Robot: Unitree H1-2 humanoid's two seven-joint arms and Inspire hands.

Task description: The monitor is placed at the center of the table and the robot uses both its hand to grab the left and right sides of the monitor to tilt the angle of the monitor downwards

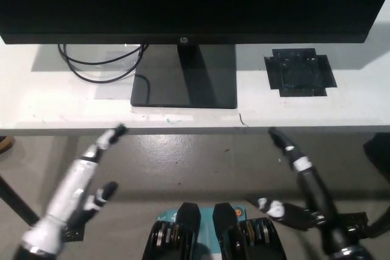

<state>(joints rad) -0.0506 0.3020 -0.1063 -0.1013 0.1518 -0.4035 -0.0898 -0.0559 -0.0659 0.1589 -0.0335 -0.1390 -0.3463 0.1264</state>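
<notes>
A big black monitor (183,1) stands on a white table (49,105). Its flat stand (183,83) sits in the middle. Black cables (97,65) curl at the left. The white left hand (76,184) and black right hand (298,181) are low, fingers apart, touching nothing.

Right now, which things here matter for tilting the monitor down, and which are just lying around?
For the job: monitor, left hand, right hand, both open below the table edge.

Lying about: black cable, black tape patch.
</notes>
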